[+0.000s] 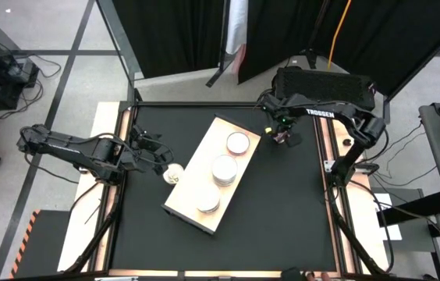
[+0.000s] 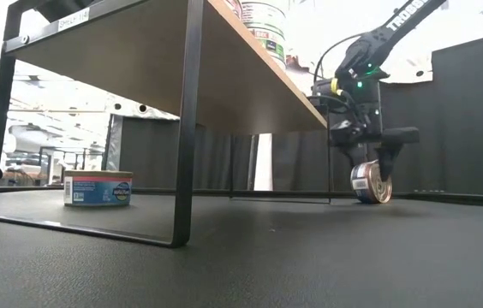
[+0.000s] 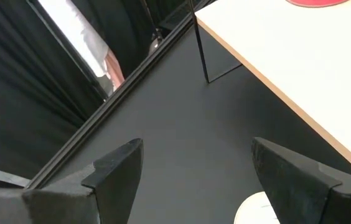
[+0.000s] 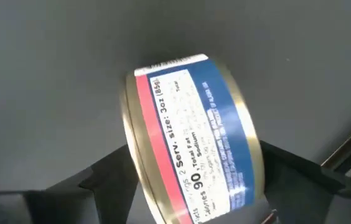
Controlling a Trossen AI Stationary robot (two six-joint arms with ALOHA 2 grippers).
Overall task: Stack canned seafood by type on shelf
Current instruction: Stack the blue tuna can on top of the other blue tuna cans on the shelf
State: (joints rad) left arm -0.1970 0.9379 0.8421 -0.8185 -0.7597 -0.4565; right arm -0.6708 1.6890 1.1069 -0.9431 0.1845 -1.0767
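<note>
The shelf is seen from above as a long pale board set at a slant in the middle of the black table; from the low view it is shown to stand on thin black legs, so there is room under it. Three groups of tins are seen on top of the shelf: a tin with a pinkish top at the far end, a stack with a silver-white lid in the middle, and another silver-white stack near the front end.

One tin with a blue and red label is seen on the table just beside the shelf on the left side; in the high view it is found at. The left claw is held right by this tin; its two dark fingers are spread wide apart and nothing is held between them; the edge of the pale tin is seen close to one finger.

The right claw is seen past the far end of the shelf, low over the table; it is clamped on a tin with a blue and red label; this tin is held on its edge, tipped sideways, and seems to touch the table.
</note>
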